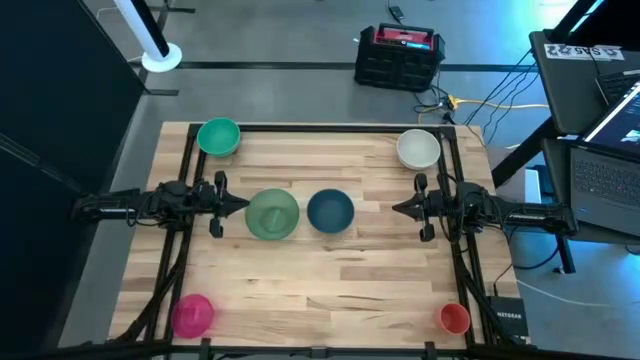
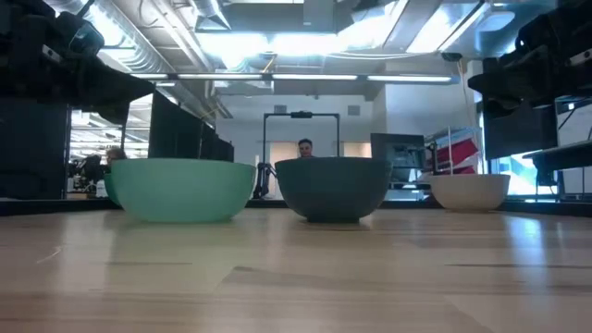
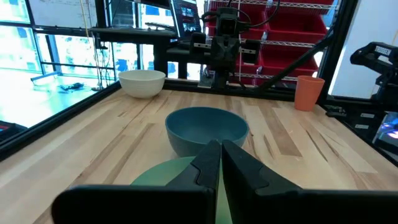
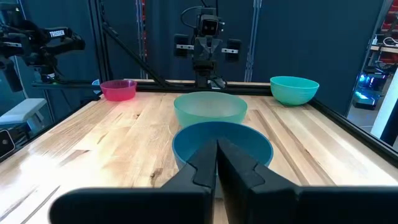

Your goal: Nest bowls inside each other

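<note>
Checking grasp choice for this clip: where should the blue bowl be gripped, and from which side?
Grip the blue bowl by its rim, one finger inside and one outside, coming from above. It sits upright, open side up, apart from the green bowl. The side facing the shut right claw looks freest.

Smooth plastic bowls [image 1: 272, 214] (faintly glossy) on a matt wooden table [image 1: 340, 275].

We see both arms stretched level over the table [image 1: 330, 290], one from each side, pointing at each other across its middle. The left gripper [image 1: 240, 204] has its fingers pressed together. The right gripper [image 1: 398, 208] is the same, fingers together, holding nothing.
</note>
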{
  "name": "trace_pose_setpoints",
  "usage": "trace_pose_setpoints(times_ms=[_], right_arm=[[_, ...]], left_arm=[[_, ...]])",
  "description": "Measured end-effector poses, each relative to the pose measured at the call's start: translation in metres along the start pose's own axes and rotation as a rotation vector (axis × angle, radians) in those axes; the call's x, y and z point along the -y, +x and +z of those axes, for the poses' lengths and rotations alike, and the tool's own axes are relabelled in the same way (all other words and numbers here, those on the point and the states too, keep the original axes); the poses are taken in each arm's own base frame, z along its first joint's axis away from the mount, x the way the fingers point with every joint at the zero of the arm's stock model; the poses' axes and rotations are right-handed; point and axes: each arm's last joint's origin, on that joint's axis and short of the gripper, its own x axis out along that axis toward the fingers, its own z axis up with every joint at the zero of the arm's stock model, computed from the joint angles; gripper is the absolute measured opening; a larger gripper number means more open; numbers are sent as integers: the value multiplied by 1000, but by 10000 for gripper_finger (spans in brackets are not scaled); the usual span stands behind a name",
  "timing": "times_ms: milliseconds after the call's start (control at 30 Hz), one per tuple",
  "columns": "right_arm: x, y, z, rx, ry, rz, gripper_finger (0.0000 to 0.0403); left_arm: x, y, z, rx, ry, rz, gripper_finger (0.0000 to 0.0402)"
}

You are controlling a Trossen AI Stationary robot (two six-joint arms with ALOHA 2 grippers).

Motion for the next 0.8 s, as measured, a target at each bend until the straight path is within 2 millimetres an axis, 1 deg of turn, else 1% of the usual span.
trace_pose_setpoints(times_ms=[667, 800], right_arm=[[0, 0, 0, 0, 0, 0, 0], [0, 0, 0, -1, -24, -11, 0]], left_arm=[[0, 0, 0, 0, 0, 0, 0], [0, 0, 0, 0, 2, 0, 0]])
